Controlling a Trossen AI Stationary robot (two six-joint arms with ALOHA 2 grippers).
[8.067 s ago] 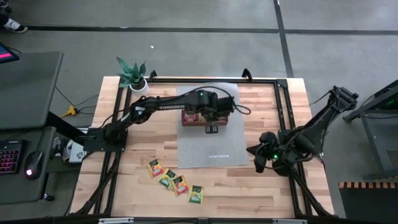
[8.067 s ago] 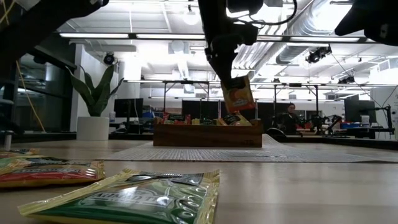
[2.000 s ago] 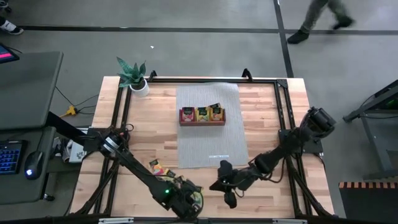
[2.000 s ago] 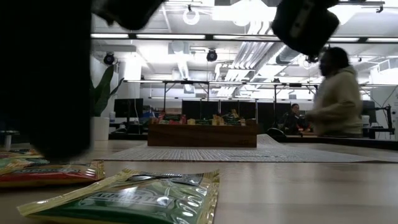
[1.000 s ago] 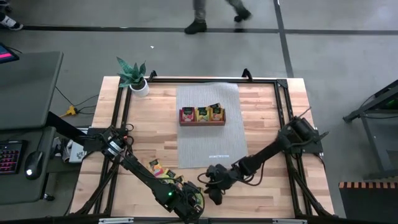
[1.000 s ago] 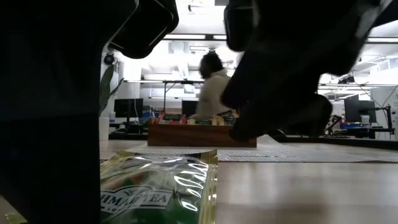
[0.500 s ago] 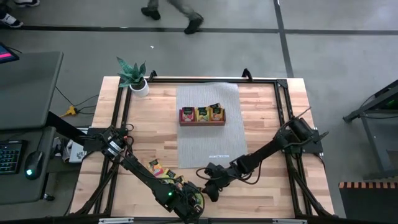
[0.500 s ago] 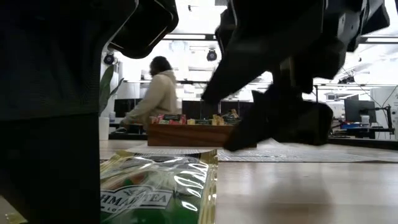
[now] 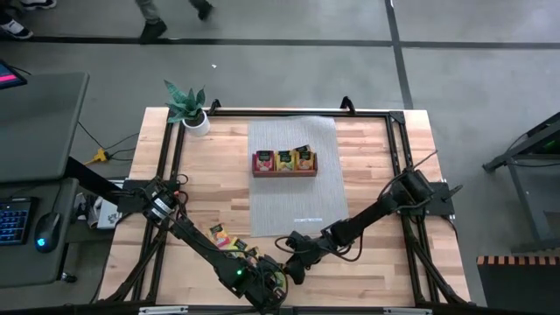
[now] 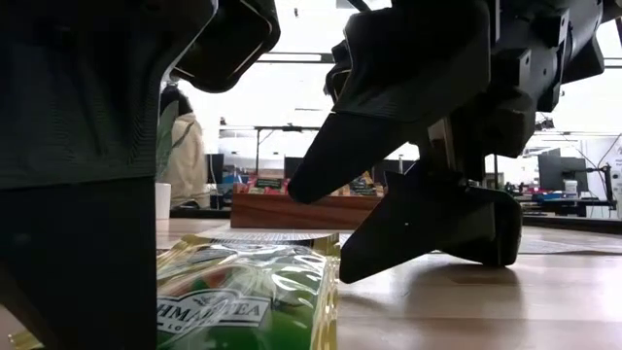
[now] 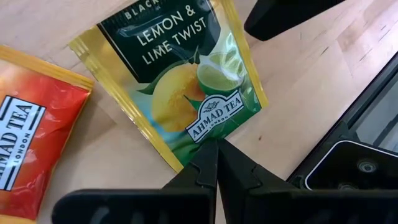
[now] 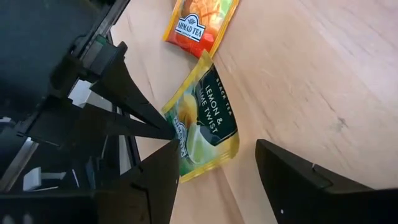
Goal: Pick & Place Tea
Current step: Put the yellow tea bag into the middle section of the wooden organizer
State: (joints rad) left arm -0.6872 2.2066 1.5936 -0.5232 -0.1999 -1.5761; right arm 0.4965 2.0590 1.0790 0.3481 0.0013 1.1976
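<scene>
The lemon-lime tea packet (image 11: 180, 93), thin, limp and slippery (best pinched by its crimped edge), is clamped at one edge by the left hand (image 11: 216, 163), with the right hand (image 12: 214, 171) partly open beside it.

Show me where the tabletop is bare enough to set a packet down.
Bare wood lies between the potted plant and the grey mat, and between the mat and the right frame rail. The mat below the wooden tray is free too. The near edge is crowded: both hands, left hand and right hand, meet at the tea packets.
</scene>
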